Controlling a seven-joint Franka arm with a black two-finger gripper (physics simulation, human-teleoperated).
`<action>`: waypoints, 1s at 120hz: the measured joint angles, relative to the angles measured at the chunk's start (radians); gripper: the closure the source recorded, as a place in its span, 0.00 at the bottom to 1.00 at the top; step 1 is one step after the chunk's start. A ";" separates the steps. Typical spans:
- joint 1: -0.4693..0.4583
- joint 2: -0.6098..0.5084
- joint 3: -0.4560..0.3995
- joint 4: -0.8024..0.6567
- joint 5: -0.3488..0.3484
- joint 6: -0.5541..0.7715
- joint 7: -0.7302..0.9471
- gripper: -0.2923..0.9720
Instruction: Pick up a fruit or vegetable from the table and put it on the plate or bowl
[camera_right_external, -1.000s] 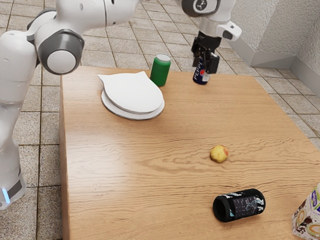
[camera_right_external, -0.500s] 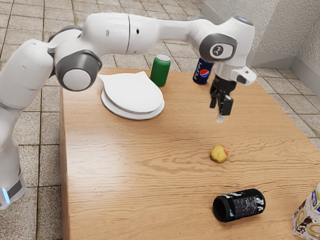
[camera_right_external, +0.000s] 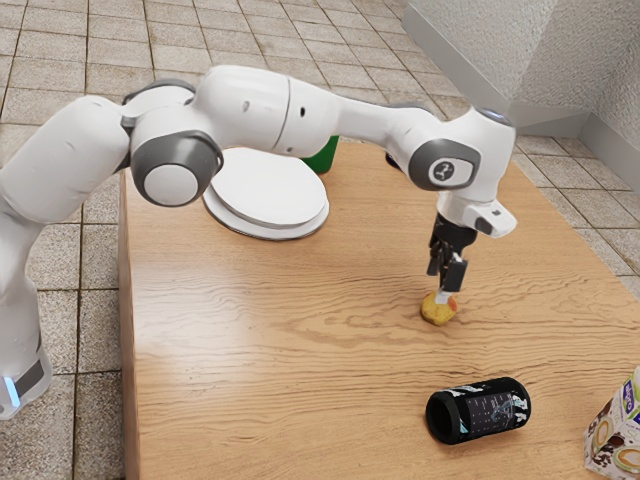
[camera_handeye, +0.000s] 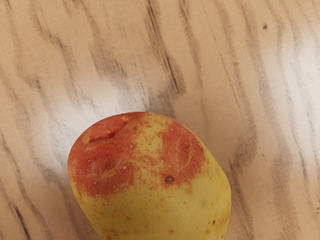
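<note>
A small yellow fruit with a red blush (camera_right_external: 437, 310) lies on the wooden table (camera_right_external: 300, 330), toward the exterior view's right. My gripper (camera_right_external: 447, 292) hangs straight down just above it, fingers open and nothing between them. In the wrist view the fruit (camera_handeye: 150, 180) sits directly under my hand, its red patch facing up. The white plate (camera_right_external: 265, 200), stacked on another, rests at the table's back left, well away from the fruit and partly behind my arm.
A green can (camera_right_external: 323, 156) stands behind the plate, mostly hidden by my arm. A black can (camera_right_external: 478, 410) lies on its side near the front, below the fruit. A printed carton (camera_right_external: 615, 435) stands at the front right corner.
My hand has swung from the back of the table, near the blue can, forward and down until it sits just over the fruit. The fruit and the cans have not moved.
</note>
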 joint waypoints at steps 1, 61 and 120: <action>0.000 0.000 0.000 -0.002 0.000 0.002 0.001 0.24; 0.009 0.006 -0.014 -0.043 0.009 0.043 0.059 0.24; -0.002 0.034 -0.024 -0.044 0.002 0.130 0.082 0.23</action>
